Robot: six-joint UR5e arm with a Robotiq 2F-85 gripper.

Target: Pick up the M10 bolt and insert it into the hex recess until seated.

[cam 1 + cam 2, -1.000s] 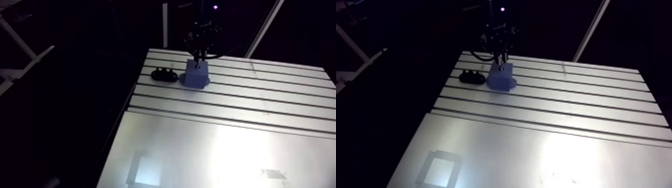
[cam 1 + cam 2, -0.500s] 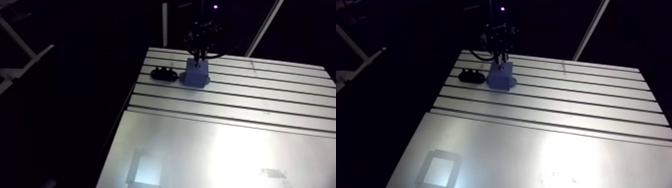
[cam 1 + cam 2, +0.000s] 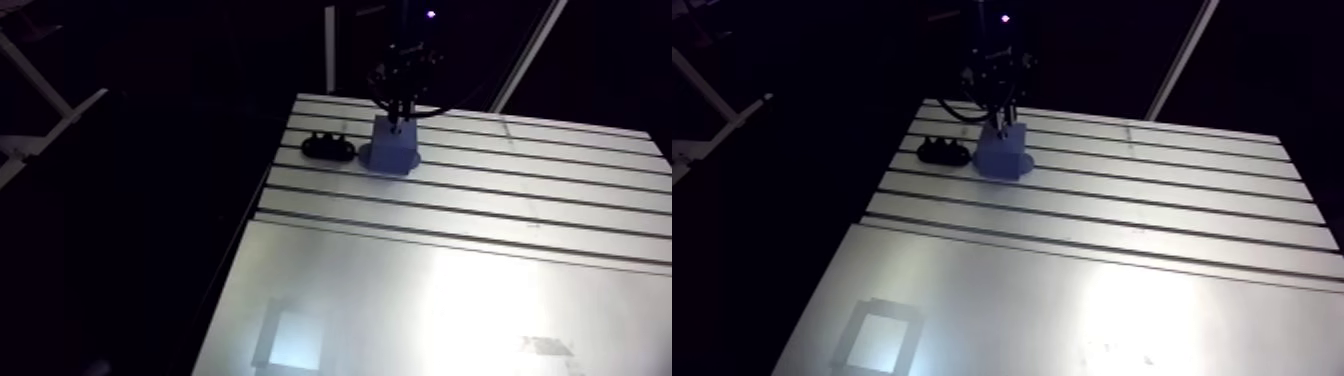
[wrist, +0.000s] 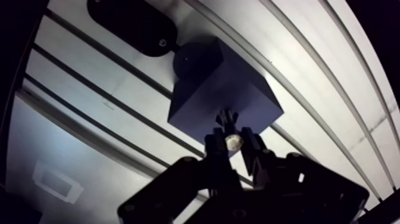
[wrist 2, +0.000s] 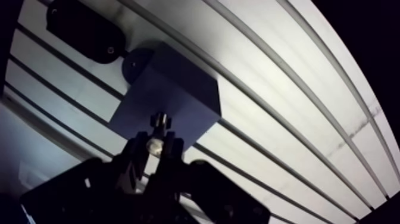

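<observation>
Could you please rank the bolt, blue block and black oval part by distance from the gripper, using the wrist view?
1. The bolt, clamped in the gripper.
2. The blue block, directly under the bolt.
3. The black oval part, beyond the block.

Shiny-headed bolt (image 4: pixel 233 142) stands upright over the dark blue block (image 4: pixel 205 89).

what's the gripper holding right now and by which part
The gripper is shut on the bolt, pinching it at its shiny head end, just over the blue block.
</observation>
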